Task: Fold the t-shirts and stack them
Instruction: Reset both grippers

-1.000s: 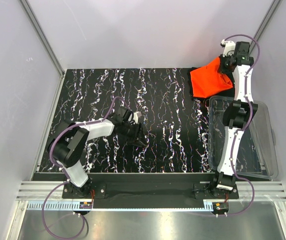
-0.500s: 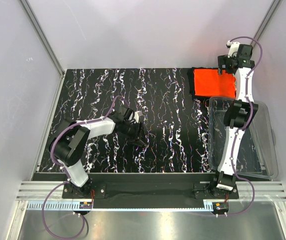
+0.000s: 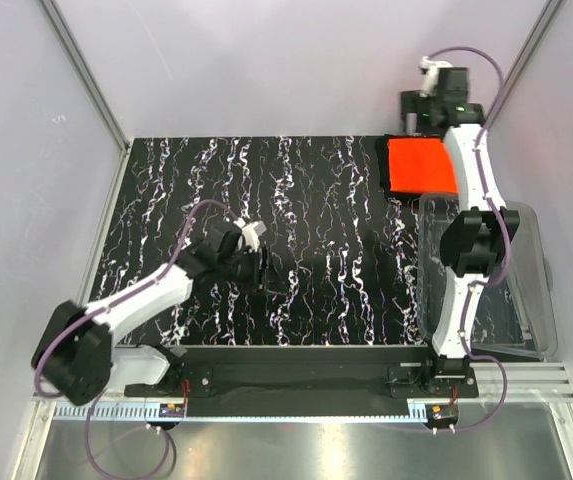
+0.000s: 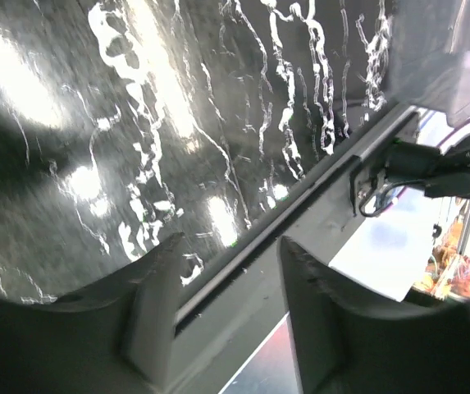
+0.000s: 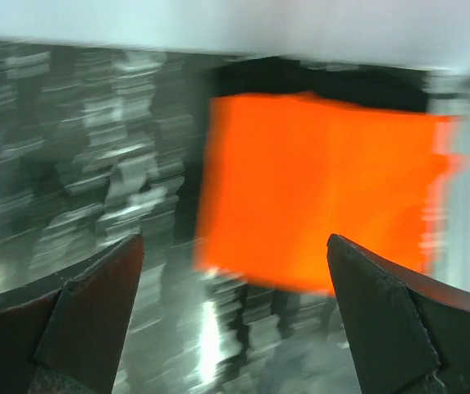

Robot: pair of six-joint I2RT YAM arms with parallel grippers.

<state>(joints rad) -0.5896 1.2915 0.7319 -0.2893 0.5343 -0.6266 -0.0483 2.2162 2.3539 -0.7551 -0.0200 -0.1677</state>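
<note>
The bright orange-red t-shirt (image 3: 421, 165) lies folded flat at the table's far right corner. It rests on the black t-shirt (image 3: 387, 168), of which only a dark border shows. My right gripper (image 3: 414, 110) hovers open just beyond the stack and holds nothing. In the right wrist view the orange shirt (image 5: 325, 193) sits ahead of the wide-apart fingers (image 5: 235, 243), with the black shirt (image 5: 317, 80) edging it on the far side. My left gripper (image 3: 263, 268) is low over the marbled table, left of centre. Its fingers (image 4: 228, 245) stand apart with nothing between them.
A clear plastic bin (image 3: 528, 300) stands at the right, just in front of the shirt stack, with the right arm reaching over it. The bin (image 4: 431, 49) also shows at the upper right of the left wrist view. White walls close off the table's sides and back.
My right gripper opened and let go of the orange shirt, which dropped flat onto the black one. It then drew back to the left. The left arm rose and stretched out.
</note>
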